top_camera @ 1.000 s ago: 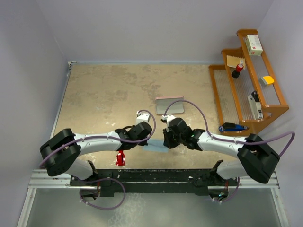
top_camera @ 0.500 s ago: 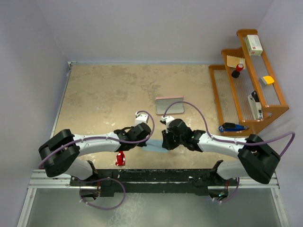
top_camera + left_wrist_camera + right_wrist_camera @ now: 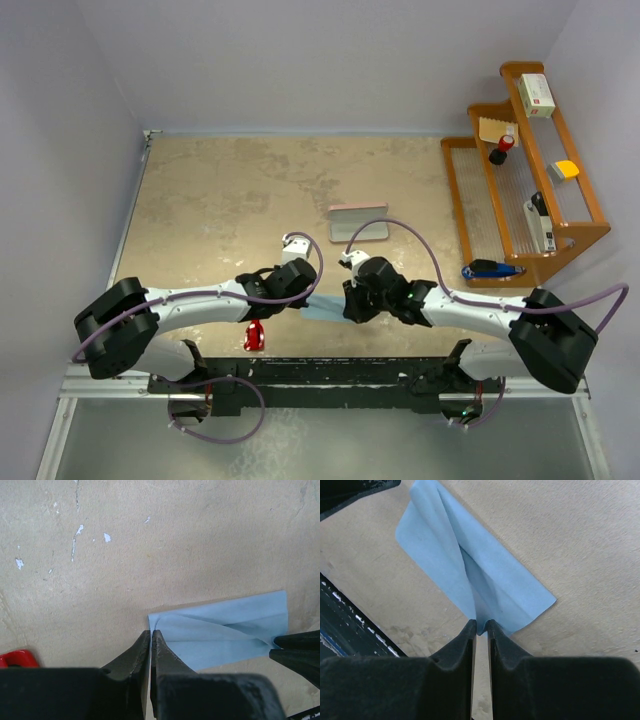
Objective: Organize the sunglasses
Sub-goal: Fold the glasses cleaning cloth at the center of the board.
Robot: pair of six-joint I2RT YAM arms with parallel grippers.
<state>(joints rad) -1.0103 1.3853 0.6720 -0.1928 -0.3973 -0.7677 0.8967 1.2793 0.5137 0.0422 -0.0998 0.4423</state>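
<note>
The red sunglasses point(image 3: 254, 335) lie near the table's front edge, below my left arm; a corner of them shows at the lower left of the left wrist view point(image 3: 15, 658). The light blue cloth point(image 3: 322, 308) is folded and stretched between the two grippers. My left gripper point(image 3: 296, 298) is shut on the cloth's left corner point(image 3: 165, 625). My right gripper point(image 3: 350, 306) is shut on its right corner point(image 3: 480, 615). The cloth point(image 3: 465, 565) lies on the tabletop with a fold pinched up. The pink case point(image 3: 358, 222) lies open behind the grippers.
A wooden stepped rack point(image 3: 520, 190) stands at the right with small items on it. A blue tool point(image 3: 490, 269) lies at its foot. Grey walls close the left, back and right sides.
The right gripper has moved slightly toward the near edge with the cloth held between both grippers. The sunglasses and the case have not moved.
</note>
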